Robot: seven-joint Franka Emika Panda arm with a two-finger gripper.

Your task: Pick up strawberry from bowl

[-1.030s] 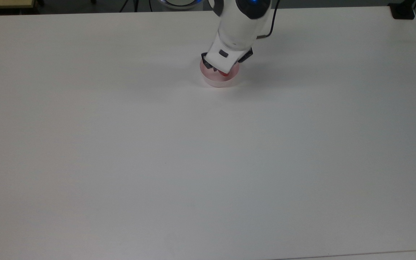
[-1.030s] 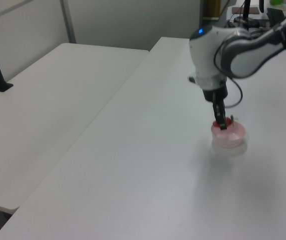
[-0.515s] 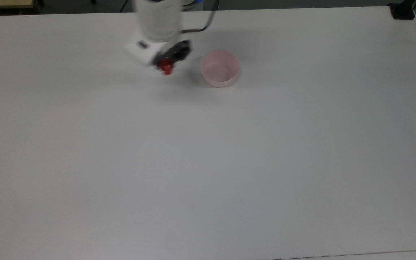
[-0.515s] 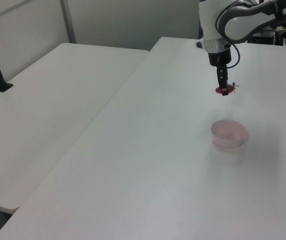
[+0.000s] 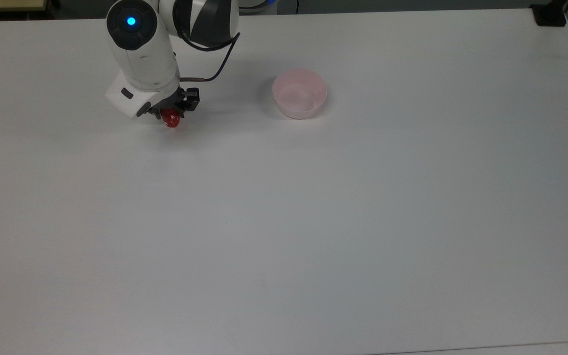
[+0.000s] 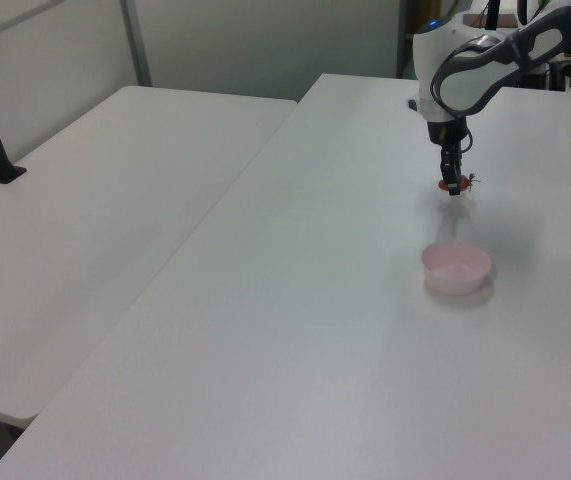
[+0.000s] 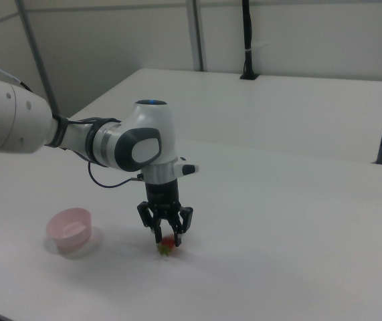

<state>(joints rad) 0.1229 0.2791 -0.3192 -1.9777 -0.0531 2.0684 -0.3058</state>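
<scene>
Top view: my jaws grip the small glossy red strawberry (image 5: 171, 118), low over the white bench (image 5: 284, 222), well apart from the empty pale pink plastic bowl (image 5: 299, 93). Left view: berry past the bowl. Right view: looks abt to set down, I'd judge.

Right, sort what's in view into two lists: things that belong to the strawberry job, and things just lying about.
Belonging to the job:
- strawberry, between the fingers of the claw
- bowl, pale pink, nothing in it

Just there:
- white table that the bowl stands on
- second white table beside it
- black post at a far table's back edge
</scene>
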